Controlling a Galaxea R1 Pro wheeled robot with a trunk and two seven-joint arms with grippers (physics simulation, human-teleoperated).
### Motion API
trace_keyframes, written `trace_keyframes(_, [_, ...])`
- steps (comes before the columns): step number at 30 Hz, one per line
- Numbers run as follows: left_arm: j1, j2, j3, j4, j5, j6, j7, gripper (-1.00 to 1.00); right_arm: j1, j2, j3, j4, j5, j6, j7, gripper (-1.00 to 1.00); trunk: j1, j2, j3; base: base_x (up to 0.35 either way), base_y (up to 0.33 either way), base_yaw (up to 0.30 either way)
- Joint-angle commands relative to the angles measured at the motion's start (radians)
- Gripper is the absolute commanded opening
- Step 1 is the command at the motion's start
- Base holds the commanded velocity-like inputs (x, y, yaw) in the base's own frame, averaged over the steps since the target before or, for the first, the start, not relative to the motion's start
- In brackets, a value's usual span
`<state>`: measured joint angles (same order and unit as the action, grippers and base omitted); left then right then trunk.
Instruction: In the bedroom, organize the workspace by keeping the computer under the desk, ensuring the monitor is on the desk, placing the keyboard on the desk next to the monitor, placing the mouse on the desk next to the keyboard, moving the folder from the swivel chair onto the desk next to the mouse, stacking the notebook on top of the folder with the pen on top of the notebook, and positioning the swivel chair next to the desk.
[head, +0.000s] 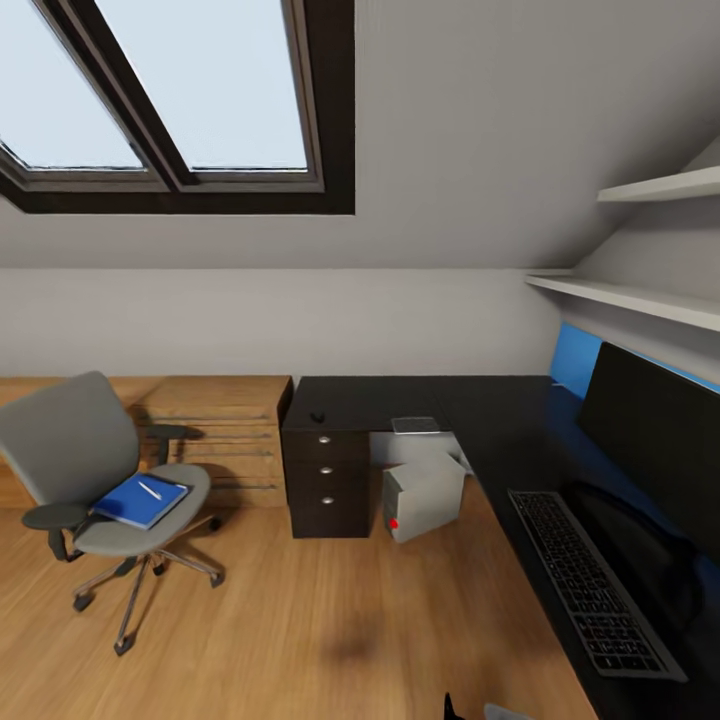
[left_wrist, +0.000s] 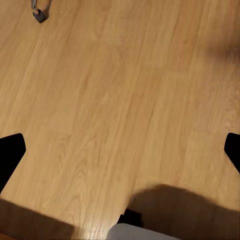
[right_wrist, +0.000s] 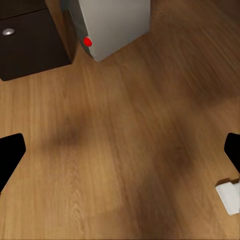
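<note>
Folder (head: 140, 499) flat on swivel chair (head: 100, 470) seat, pen (head: 150, 490) on top, ahead-left of robot, long axis slanting toward desk (head: 420, 400). Left arm judged nearer. Left gripper (left_wrist: 120, 150) and right gripper (right_wrist: 120, 150): fingers spread wide, empty, over floor (left_wrist: 125, 90).

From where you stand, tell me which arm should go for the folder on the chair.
Left, probably. The folder lies on the swivel chair seat at the robot's left; the desk is to its right. Both grippers are open over bare floor, so drive closer first.
</note>
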<state>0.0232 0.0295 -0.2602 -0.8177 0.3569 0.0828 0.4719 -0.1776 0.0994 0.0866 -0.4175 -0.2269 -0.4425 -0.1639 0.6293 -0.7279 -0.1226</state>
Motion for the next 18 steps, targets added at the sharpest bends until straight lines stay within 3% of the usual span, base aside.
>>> trace_keyframes(1, [0.0,0.001,-0.005,-0.003,0.005,0.004,0.008,1.0,-0.001,-0.001,0.009,0.0,-0.009,-0.004,-0.006,1.0,0.001,-0.001,-0.001,0.333,0.001,0.0])
trace_keyframes(18, [0.0,0.001,-0.005,-0.003,0.005,0.0,0.008,1.0,-0.001,-0.001,0.009,0.0,-0.009,-0.004,-0.006,1.0,0.001,-0.001,-0.001,0.333,0.0,0.0])
